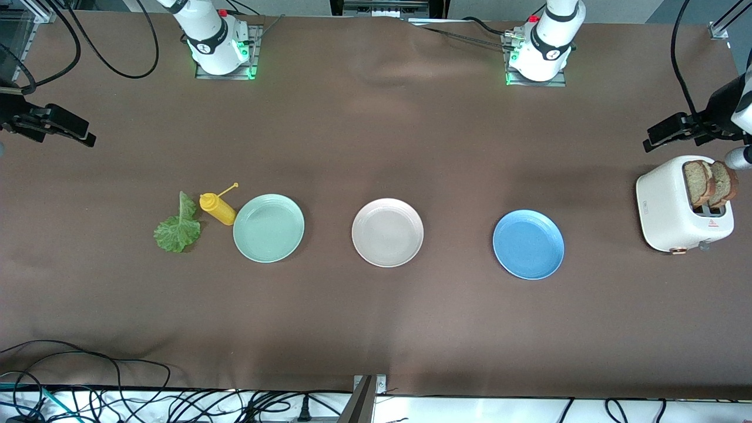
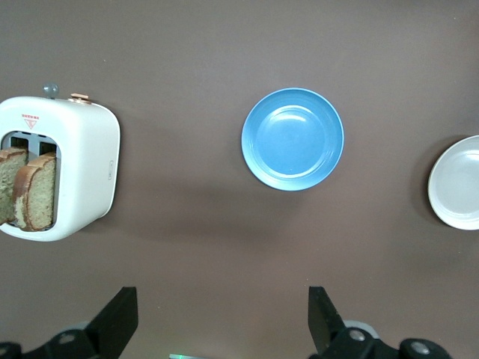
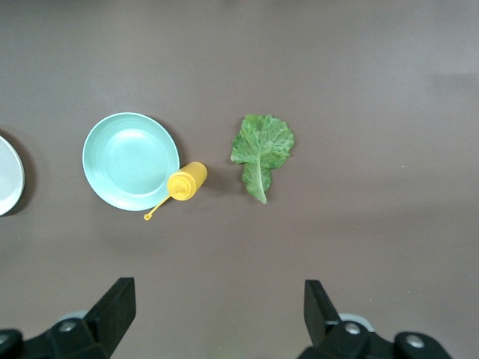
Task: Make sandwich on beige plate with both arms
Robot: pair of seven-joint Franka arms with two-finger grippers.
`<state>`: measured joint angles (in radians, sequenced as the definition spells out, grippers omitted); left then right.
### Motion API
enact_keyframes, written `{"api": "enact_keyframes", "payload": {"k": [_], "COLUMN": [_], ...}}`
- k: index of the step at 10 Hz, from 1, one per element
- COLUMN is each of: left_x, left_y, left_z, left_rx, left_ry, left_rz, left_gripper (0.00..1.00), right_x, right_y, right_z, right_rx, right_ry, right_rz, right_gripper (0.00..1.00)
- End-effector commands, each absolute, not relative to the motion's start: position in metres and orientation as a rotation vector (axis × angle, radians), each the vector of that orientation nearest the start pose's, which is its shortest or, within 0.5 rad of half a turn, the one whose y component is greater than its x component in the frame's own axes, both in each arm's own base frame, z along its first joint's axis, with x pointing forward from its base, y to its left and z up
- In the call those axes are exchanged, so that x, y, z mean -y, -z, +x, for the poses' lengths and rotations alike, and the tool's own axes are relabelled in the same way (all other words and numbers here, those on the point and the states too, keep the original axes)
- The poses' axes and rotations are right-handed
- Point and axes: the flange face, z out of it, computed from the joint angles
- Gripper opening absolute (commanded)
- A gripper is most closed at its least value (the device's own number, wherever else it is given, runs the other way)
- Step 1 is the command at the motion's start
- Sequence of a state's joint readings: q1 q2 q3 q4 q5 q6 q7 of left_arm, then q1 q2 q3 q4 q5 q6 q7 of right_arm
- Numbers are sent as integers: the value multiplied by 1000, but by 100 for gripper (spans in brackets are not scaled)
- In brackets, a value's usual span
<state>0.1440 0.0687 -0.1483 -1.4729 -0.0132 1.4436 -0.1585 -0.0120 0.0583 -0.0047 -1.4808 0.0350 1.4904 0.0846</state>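
The beige plate sits bare in the middle of the table, a round, shallow dish with a raised rim and a smooth matte face. Toward the left arm's end lies a glossy blue plate of the same round shape, and past it a white toaster with rounded corners. Two slices of brown bread, grainy with darker crust, stand upright in its slots. Toward the right arm's end, a mint-green plate lies beside the beige one. A small yellow squeeze bottle with a thin cap strap lies tipped on its side, touching the green plate's rim. Just beside the bottle is a crinkled green lettuce leaf with a pale midrib, flat on the brown cloth.

The left gripper hangs over the table near the toaster, fingers spread wide apart and holding nothing. The right gripper hangs over the table near the lettuce, fingers likewise wide apart.
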Motion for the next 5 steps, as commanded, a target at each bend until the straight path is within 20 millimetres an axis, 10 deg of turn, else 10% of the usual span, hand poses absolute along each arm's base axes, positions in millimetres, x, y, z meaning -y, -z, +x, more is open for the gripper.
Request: {"api": "enact_keyframes", "payload": {"k": [1, 5], "left_x": [5, 6], "left_y": [-631, -631], "left_z": [561, 561], "left_rx": [229, 214], "left_ry": [-135, -135], "left_rz": [-3164, -3163], "left_gripper": [100, 100], "right_x": [7, 8], "right_y": [-634, -636], "right_z": [561, 559], "right_rx": [-163, -163], "right_ry": [-88, -80], "right_rz": [-3094, -3092], "right_gripper": [100, 100]}}
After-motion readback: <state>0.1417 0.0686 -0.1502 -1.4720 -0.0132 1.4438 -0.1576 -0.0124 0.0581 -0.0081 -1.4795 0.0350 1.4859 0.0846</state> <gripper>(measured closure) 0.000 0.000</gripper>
